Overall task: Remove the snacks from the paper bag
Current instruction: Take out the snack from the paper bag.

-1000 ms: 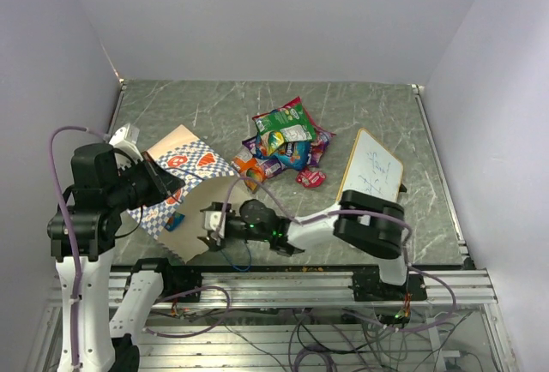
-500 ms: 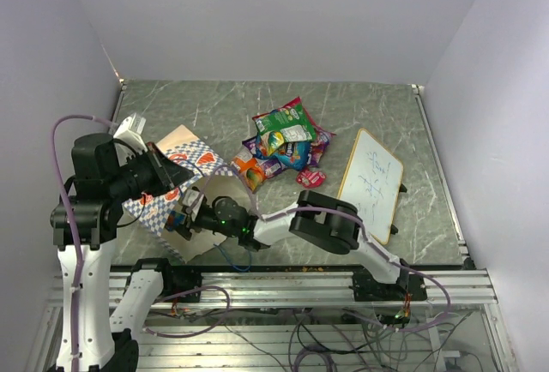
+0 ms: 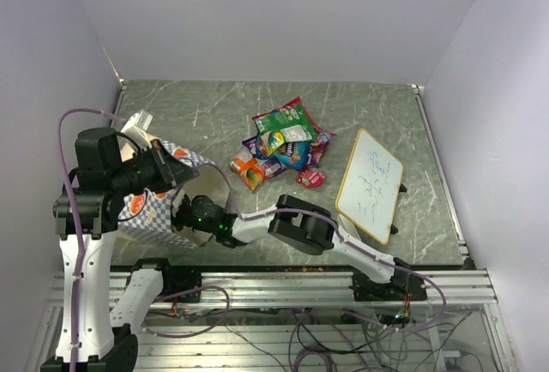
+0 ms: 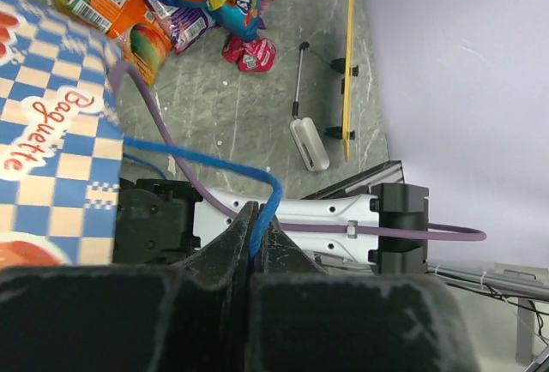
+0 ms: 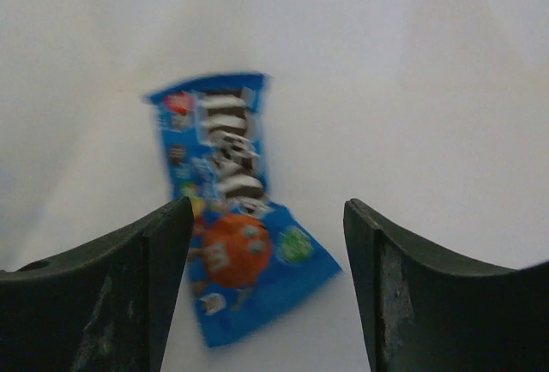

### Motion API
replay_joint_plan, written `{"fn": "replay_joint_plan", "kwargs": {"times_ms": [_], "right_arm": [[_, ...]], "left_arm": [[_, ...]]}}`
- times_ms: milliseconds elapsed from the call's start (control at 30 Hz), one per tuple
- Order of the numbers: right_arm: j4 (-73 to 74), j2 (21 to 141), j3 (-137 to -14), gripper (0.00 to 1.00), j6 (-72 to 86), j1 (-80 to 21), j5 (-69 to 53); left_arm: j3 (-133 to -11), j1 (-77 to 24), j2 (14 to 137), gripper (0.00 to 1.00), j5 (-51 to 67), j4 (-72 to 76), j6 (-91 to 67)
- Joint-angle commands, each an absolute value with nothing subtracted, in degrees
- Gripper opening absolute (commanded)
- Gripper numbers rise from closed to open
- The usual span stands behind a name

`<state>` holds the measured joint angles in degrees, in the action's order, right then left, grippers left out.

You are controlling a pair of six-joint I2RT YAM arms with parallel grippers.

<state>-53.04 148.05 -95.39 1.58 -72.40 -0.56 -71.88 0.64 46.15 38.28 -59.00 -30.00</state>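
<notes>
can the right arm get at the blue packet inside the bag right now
Probably yes. The right pincer is open inside the paper bag, with the blue packet lying bare just ahead between its fingers. The left pincer holds the bag's blue string handle.

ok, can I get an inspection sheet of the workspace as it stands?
Surface: grey marbled table.
Job's things: paper bag held up at left; blue packet inside it; snack pile out on the table.
Clutter: whiteboard on its stand, right side.
Tools: left tool shut on the bag's blue string handle; right tool open inside the bag, packet not gripped.
Cables: purple cable loops off left arm; wire tangle below the frame.
Surroundings: plain pale walls.
</notes>
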Motion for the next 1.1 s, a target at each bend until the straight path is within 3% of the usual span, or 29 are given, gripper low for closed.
{"fn": "replay_joint_plan", "kwargs": {"times_ms": [0,67,267,400,500,767,1067], "right_arm": [[-44.98,150.38,-95.80,0.66,0.54,-72.22,0.73],[-42.99,149.22,-94.15,0.57,-0.83,-71.90,1.56],[-43.48,141.08,-87.57,0.18,-7.36,-70.18,2.46],[-45.00,132.83,-81.44,0.05,-11.41,-70.06,2.21],[-45.13,126.53,-76.32,0.00,-11.70,-70.07,1.55],[-41.24,111.12,-59.65,0.00,-13.50,-69.93,1.06],[-21.12,90.77,-51.31,0.00,-12.81,-67.95,6.44]], "left_arm": [[-74.60,0.52,45.66,0.07,40.58,-59.50,-28.83],[-75.02,0.45,45.21,0.07,39.68,-60.23,-28.68],[-75.00,0.45,43.11,0.07,33.70,-62.96,-28.93],[-74.44,0.53,42.00,0.07,30.48,-62.39,-30.43],[-74.19,0.50,41.83,0.07,28.32,-61.42,-31.78],[-74.53,0.50,43.55,0.07,26.64,-52.31,-35.47],[-76.45,0.51,51.36,0.07,33.43,-35.48,-45.30]]}}
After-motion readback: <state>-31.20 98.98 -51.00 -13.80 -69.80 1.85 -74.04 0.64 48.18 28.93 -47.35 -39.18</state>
